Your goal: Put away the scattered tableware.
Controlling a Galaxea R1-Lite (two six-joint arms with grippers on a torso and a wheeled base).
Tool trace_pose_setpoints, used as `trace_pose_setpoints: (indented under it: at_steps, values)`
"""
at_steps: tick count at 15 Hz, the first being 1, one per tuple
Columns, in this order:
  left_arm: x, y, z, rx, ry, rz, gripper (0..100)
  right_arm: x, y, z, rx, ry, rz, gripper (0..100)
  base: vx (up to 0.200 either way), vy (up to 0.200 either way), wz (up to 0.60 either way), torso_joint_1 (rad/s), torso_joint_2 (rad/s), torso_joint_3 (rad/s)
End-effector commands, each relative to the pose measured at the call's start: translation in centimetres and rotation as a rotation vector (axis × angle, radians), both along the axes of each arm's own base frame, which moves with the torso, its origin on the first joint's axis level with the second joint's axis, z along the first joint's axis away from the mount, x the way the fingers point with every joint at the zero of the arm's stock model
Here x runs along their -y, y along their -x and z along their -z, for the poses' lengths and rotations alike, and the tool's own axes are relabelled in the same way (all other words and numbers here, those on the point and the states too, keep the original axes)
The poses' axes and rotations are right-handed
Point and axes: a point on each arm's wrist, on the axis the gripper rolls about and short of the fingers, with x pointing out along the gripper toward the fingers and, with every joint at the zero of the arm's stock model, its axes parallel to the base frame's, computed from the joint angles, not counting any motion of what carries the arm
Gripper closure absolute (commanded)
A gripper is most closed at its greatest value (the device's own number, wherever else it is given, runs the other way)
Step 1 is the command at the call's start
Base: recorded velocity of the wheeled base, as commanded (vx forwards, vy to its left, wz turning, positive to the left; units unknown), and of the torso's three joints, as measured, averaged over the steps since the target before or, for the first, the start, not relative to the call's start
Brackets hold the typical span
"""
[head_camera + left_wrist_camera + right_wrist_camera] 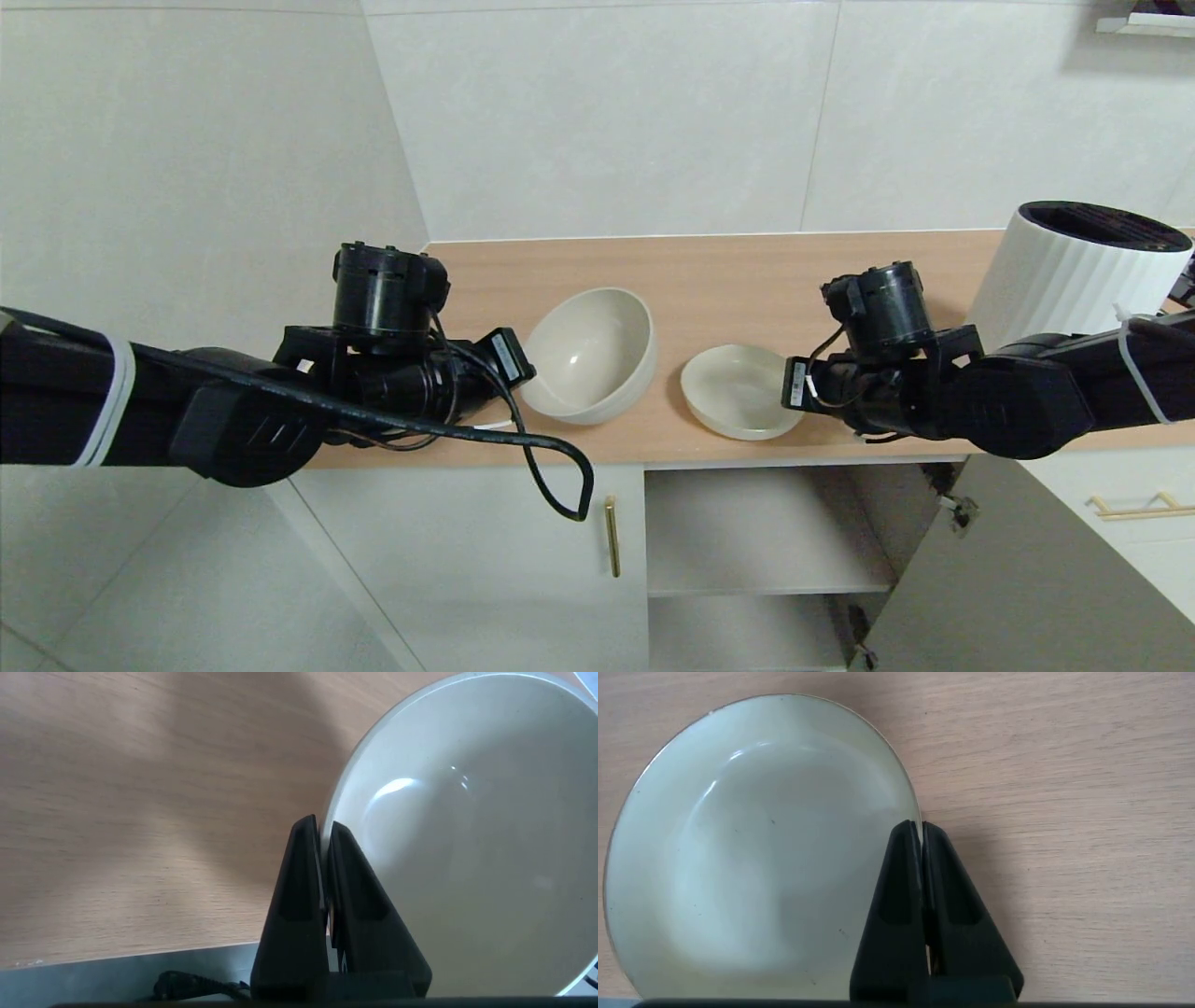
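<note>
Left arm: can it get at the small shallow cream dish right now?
Probably not. The left gripper is shut on the rim of the deep cream ceramic bowl, which sits between it and the small shallow cream dish, and the right gripper pinches that dish's rim.

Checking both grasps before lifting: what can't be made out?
Left wrist view: large bowl partly cut off by the edge.
Right wrist view: shallow dish rim partly behind the right gripper.
Head view: ribbed container base behind the right arm.
Head view: cabinet lower shelf cut off by the edge.

No text, label or number is legible
</note>
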Motion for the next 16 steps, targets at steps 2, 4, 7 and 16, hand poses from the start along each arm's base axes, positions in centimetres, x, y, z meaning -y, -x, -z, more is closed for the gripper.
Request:
trace_pose_setpoints:
  at_steps: [2,4,7,16]
  values:
    - [-0.1,0.3,-0.6,0.012,0.006,0.003,100,0.0,0.1,-0.2,0.004,-0.002,-0.001,100,0.000,0.000,0.00,0.000,0.00,0.000]
    - [-0.3,0.6,-0.9,0.019,0.009,0.004,100,0.2,0.4,-0.7,0.012,-0.008,-0.003,100,0.000,0.000,0.00,0.000,0.00,0.000]
    - [-0.7,1.6,-1.4,0.000,0.003,0.014,100,1.1,2.2,-2.3,0.008,-0.015,-0.016,100,0.000,0.000,0.00,0.000,0.00,0.000]
    - [-2.1,6.0,-2.2,-0.052,-0.058,0.153,100,4.3,9.2,-7.1,-0.090,-0.130,-0.261,100,0.000,0.000,0.00,0.000,0.00,0.000]
